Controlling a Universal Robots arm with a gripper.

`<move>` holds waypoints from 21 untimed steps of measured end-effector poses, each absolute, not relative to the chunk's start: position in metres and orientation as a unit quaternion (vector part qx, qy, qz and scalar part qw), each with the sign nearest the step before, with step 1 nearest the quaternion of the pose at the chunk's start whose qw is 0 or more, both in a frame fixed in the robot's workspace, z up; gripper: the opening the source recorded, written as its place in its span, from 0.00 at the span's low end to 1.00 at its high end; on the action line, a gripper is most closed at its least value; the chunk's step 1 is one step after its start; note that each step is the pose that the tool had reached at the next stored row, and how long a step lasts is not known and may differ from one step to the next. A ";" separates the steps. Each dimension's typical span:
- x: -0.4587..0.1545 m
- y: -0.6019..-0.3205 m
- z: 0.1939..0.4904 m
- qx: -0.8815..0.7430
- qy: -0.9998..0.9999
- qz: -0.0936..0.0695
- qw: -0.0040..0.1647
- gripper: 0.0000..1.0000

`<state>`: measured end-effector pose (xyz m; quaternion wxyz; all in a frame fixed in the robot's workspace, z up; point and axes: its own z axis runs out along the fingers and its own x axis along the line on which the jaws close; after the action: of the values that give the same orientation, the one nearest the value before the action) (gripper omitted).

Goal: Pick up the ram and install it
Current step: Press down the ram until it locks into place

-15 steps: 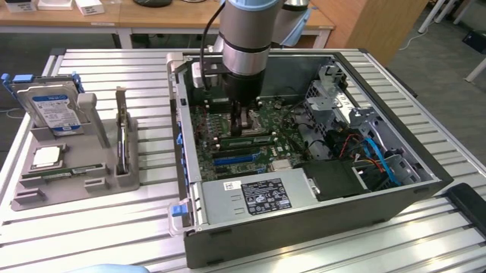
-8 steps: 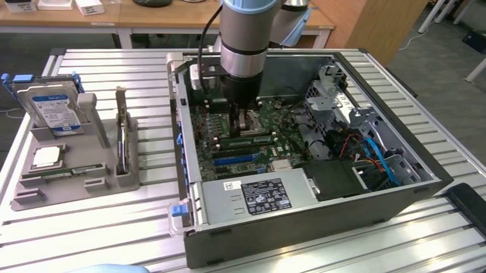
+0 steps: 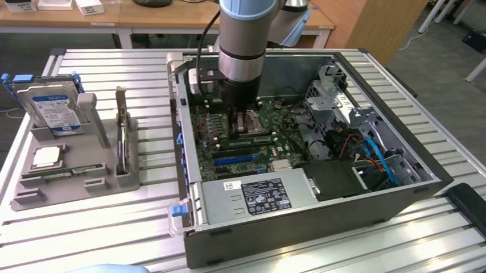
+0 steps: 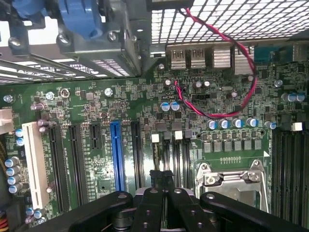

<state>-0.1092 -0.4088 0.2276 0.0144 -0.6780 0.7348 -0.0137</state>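
Gripper (image 4: 162, 181) shut, tips half-hidden

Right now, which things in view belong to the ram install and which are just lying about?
Job: ram, lying in the grey holder; shut gripper over the motherboard; memory slots.
Lying about: hard drive; CPU chip; power supply.

Grey-silver arm (image 3: 241, 34), black tool (image 4: 161, 186), black cable.
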 end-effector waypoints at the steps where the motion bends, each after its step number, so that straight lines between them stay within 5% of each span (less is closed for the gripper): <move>1: -0.110 -0.409 0.227 -0.678 0.735 -0.014 0.015 0.10; 21: -0.111 -0.409 0.236 -0.678 0.735 -0.014 0.016 0.10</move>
<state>-0.1107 -0.4094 0.2358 0.0157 -0.6780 0.7348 -0.0142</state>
